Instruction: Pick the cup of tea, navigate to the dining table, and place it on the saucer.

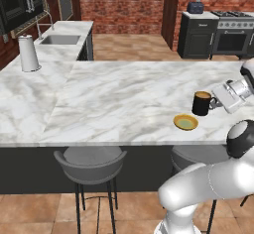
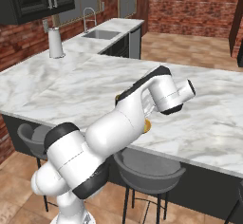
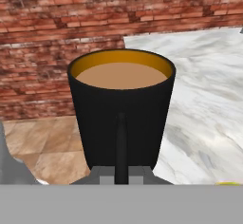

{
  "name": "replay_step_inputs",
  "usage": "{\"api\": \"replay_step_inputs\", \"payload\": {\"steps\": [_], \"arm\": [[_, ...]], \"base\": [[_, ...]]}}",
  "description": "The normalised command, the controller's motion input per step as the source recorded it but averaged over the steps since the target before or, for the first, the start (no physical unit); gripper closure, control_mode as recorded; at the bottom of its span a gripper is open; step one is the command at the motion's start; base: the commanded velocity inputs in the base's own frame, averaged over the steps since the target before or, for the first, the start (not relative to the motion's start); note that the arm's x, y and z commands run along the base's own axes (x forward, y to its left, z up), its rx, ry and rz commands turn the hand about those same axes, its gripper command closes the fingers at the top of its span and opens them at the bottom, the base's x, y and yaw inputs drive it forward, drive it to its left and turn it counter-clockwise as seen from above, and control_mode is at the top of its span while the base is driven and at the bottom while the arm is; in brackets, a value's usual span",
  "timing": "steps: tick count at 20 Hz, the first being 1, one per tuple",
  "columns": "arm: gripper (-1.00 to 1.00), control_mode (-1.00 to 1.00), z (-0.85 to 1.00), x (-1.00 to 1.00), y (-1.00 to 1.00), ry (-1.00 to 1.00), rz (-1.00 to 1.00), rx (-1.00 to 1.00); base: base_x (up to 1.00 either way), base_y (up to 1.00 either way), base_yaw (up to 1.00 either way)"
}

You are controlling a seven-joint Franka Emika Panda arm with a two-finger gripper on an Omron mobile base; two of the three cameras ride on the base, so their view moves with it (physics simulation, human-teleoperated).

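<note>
Cup of tea [image 1: 202, 103] hangs from my hand [image 1: 217, 102], pinched shut on its side handle, near the table's [image 1: 124, 99] middle, close to the front edge. Saucer [image 1: 186, 122] lies just beside it, farther from that edge, apart from the cup. Judgement: I shift away from the front edge until centred over the plate, keep the rim level, lower straight, release only once seated. Cup: black, tapering, orange inside the rim, brown tea nearly full. Saucer: yellow rim, greenish centre.
</note>
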Motion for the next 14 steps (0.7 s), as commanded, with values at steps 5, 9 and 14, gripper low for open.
{"api": "replay_step_inputs", "payload": {"steps": [5, 9, 14], "arm": [[1.0, -1.0, -0.31, 0.12, 0.0, 0.0, 0.0, 0.01], [1.0, -1.0, -0.2, 0.08, 0.0, 0.0, 0.0, 0.0], [1.0, -1.0, -0.21, 0.13, 0.01, 0.0, 0.0, 0.0]], "base": [[0.0, 0.0, 0.0], [0.0, 0.0, 0.0], [0.0, 0.0, 0.0]]}}
